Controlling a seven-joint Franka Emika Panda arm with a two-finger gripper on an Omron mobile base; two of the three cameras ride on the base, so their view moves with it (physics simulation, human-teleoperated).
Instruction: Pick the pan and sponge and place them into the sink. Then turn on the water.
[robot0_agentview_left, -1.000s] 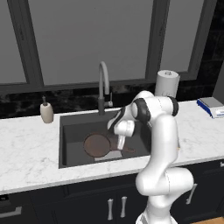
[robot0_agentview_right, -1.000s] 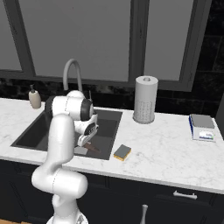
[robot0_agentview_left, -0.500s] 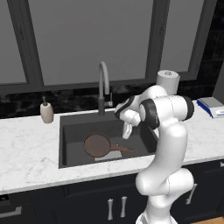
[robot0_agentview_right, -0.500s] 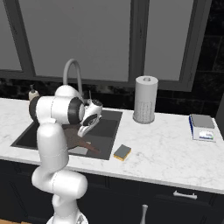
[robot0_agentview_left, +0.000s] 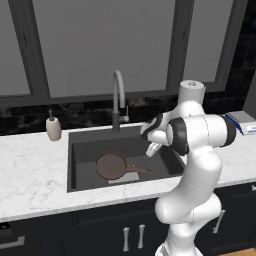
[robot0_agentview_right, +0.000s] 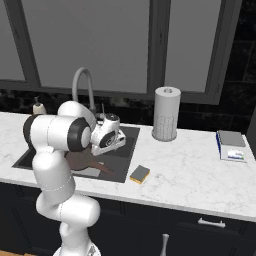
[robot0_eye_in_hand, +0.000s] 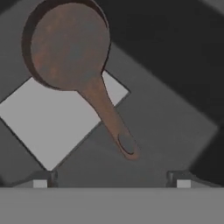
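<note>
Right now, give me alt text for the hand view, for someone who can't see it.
A reddish-brown frying pan lies in the dark sink, partly over its light grey square patch, handle pointing toward the camera. The two open fingers hang empty above it.

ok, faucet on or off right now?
Off. No blue stream falls from the faucet spout into the sink; the pan lies flat on the basin floor, and the sponge sits on the counter.

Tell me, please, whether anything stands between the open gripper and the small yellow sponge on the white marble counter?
Nothing visible does. The gripper hangs open over the dark grey sink, and the yellow sponge lies on bare counter just past the sink's right rim. The white paper towel roll stands farther back.
</note>
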